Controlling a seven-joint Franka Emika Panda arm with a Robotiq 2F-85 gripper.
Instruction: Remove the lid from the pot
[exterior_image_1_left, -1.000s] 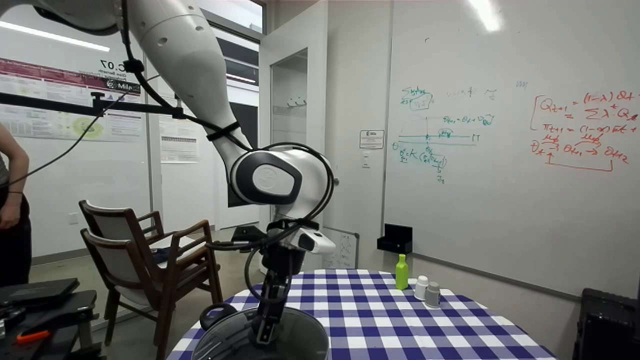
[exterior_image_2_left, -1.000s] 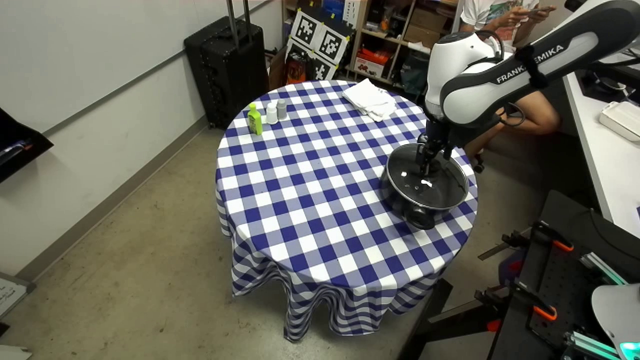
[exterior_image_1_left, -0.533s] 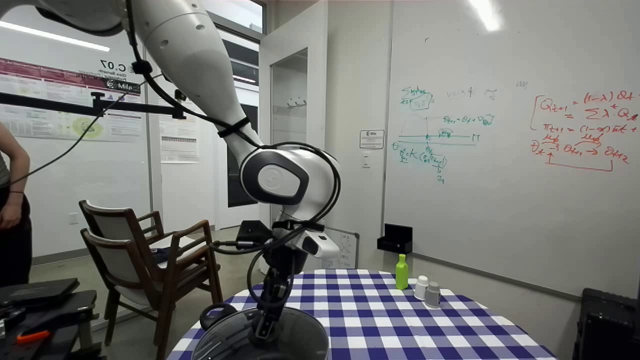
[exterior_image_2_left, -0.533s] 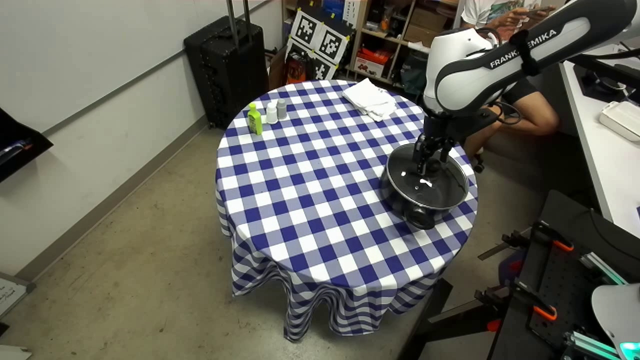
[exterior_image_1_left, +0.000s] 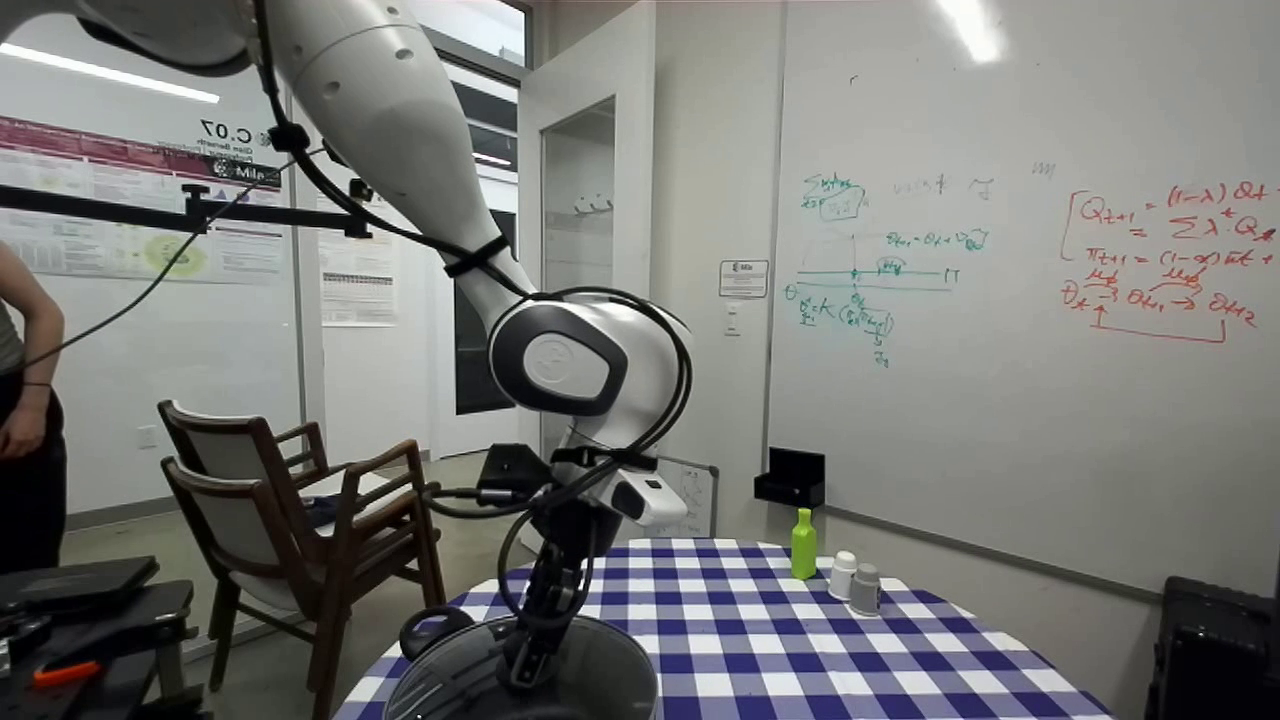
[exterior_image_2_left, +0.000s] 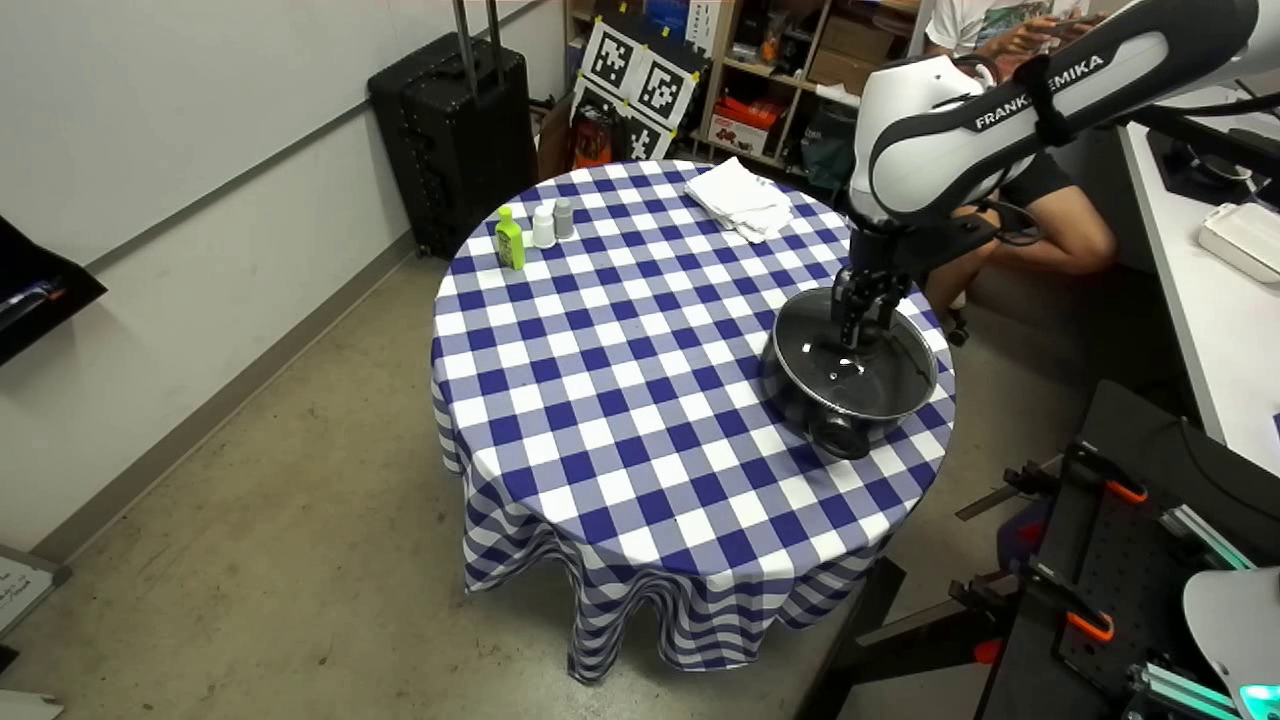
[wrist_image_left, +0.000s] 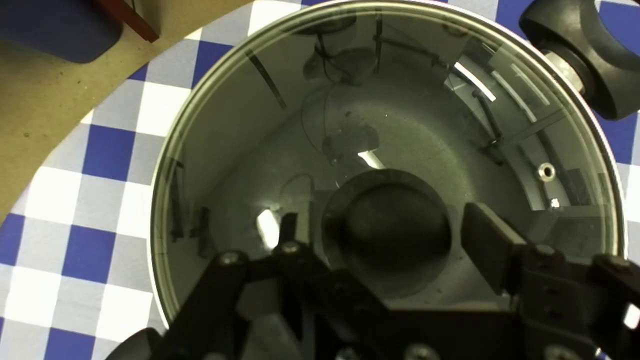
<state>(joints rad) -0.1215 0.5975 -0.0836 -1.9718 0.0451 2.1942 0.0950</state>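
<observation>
The pot is wide, round and black and stands at the table's edge. The see-through glass lid with its metal rim lies on it; the lid also shows in the wrist view and in an exterior view. The lid's dark round knob is at its centre. My gripper is open, with one finger on each side of the knob and gaps between. In both exterior views the gripper points down over the lid's middle. Whether the fingertips touch the glass cannot be told.
A black pot handle sticks out at the pot's side. A checked cloth covers the round table. A green bottle, white and grey shakers and a folded white cloth stand or lie farther off. A person sits behind.
The arm's wrist and forearm have shifted slightly, to the right in an exterior view, and the gripper tilts a little more. The fingertips stay over the lid's middle. Lid and pot have not moved.
</observation>
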